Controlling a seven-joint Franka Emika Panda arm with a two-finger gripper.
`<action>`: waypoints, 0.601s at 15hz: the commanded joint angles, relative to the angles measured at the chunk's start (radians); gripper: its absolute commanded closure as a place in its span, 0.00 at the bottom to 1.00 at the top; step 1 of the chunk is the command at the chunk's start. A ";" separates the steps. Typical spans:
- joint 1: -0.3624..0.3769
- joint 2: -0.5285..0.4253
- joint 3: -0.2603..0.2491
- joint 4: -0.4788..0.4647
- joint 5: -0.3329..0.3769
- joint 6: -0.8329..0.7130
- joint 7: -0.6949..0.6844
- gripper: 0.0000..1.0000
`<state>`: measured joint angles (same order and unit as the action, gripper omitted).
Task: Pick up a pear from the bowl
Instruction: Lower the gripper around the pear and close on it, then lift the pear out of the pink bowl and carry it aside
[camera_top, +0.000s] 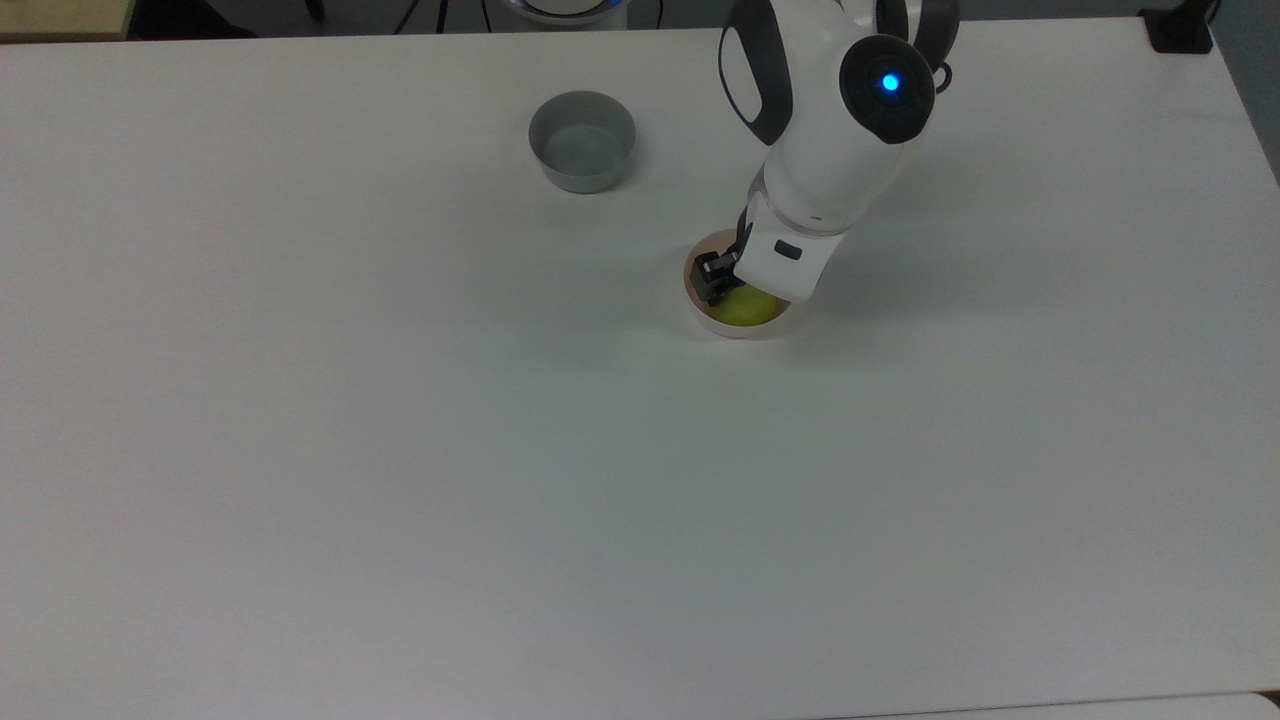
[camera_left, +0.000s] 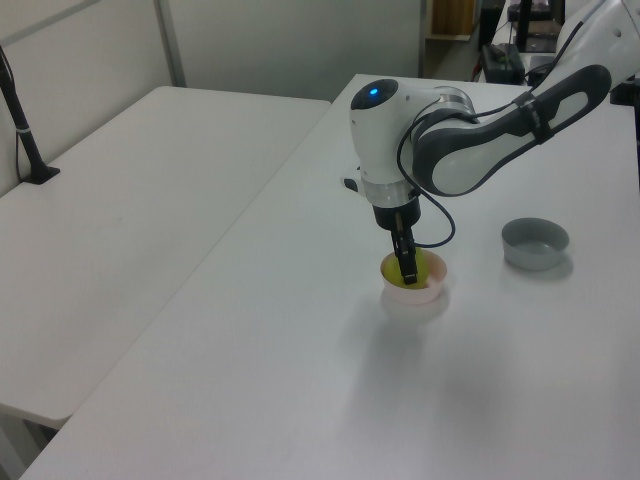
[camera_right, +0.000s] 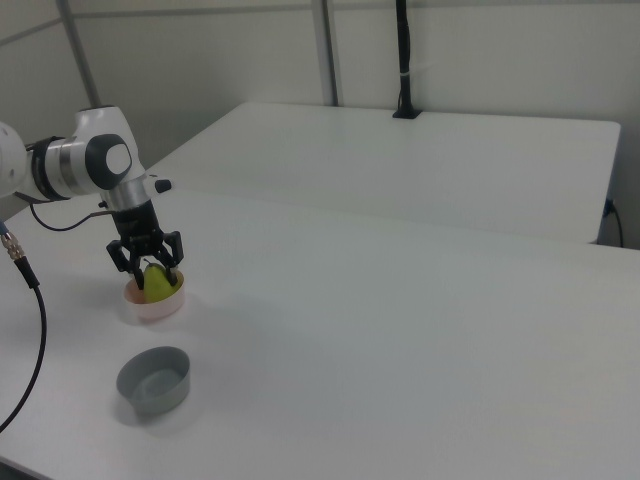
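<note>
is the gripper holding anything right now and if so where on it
Cannot be told from what shows. The gripper is lowered, its fingers straddling the pear's upper part inside the pink bowl. Whether the pads touch the fruit cannot be told.

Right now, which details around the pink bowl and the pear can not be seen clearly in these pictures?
- Top view: the white wrist covers part of the small yellow-green pear and the far rim of the round pale pink bowl.
- Left view: the dark finger crosses the pear.
- Pear stem: does not show in the left and top views.
- Finger contact with the pear: cannot tell.
</note>
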<state>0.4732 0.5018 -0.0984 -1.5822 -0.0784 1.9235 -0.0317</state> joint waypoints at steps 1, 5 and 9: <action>0.021 -0.029 -0.012 -0.012 -0.009 0.009 0.032 0.62; 0.012 -0.095 -0.012 -0.012 -0.008 -0.018 0.023 0.63; -0.031 -0.245 -0.011 -0.009 0.006 -0.096 -0.028 0.63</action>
<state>0.4620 0.3740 -0.1057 -1.5651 -0.0784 1.8909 -0.0237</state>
